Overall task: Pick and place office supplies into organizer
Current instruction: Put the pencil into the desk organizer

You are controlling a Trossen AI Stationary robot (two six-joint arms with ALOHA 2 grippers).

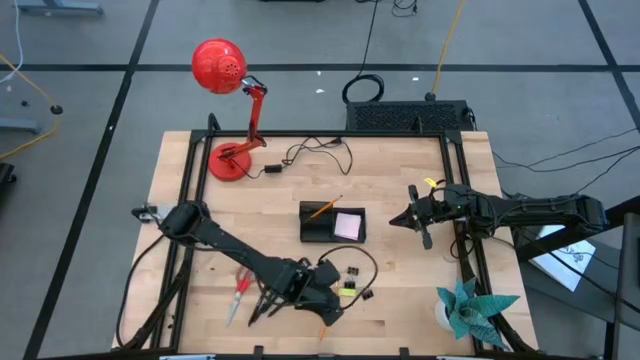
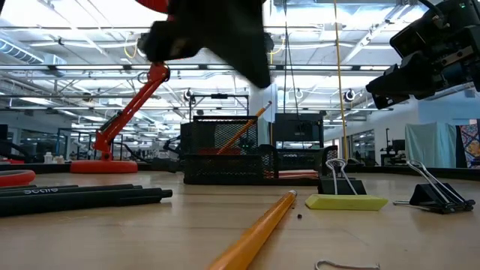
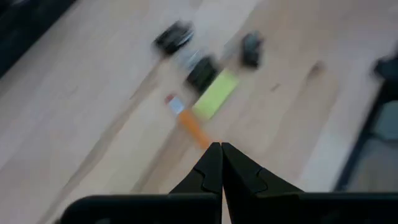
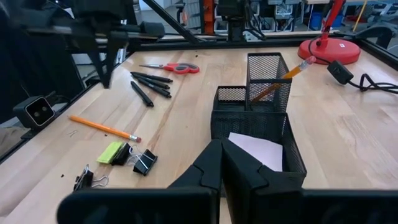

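1. The red-handled scissors (image 1: 240, 287) lie flat on the pale wooden table (image 1: 400, 290), near its front left. Just beside them rest the black pens (image 4: 149, 84), slim dark sticks; the right wrist view shows at least three.
2. The left gripper (image 3: 221, 148) hangs above the loose supplies at front centre, its two dark fingers pressed together and holding nothing.
3. One orange pencil (image 4: 102, 127), long and thin with an eraser end, lies on the table under that gripper.
4. A small flat yellow-green piece (image 1: 347, 291) sits just beside three black binder clips (image 4: 143, 162) with wire handles.
5. The organizer (image 1: 332, 222), a black wire-mesh tray, stands at the table's middle. Its tall upright compartment holds one second orange pencil (image 4: 283, 78), leaning. Its low section holds a pale sticky-note pad (image 1: 348, 225), lying flat.
6. The right gripper (image 4: 221, 144) hovers right of the organizer, well clear of it, fingers closed together and empty.
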